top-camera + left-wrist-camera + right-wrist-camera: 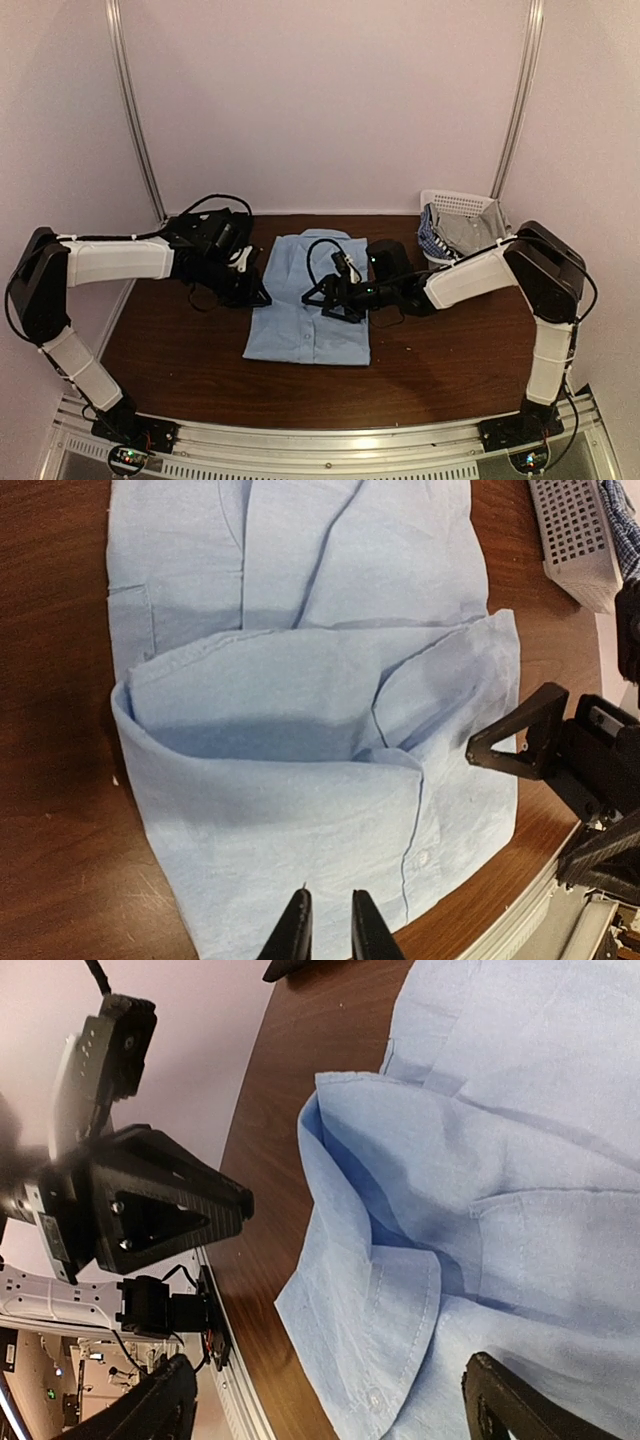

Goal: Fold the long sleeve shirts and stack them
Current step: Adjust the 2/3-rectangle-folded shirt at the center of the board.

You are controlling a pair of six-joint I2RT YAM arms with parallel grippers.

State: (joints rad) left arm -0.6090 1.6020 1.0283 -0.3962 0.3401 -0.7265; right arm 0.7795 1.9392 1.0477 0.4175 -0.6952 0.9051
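The light blue shirt point(308, 300) lies folded in the middle of the table, with its hem end laid up over its body point(300, 690) and a buttoned placket down the middle of the folded part. My left gripper point(255, 292) is at the shirt's left edge; its fingertips point(298, 925) are nearly together just over the cloth and hold nothing. My right gripper point(325, 298) hovers over the shirt's right half, wide open point(325, 1400) and empty. I cannot clearly make out a black shirt; a dark shape point(388, 258) by the right arm is unclear.
A white lattice basket point(462, 203) stands at the back right, with grey and blue-patterned cloth in it. The dark wood table point(180, 340) ends at a metal rail point(330, 445) in front. Pale walls close in the back and sides.
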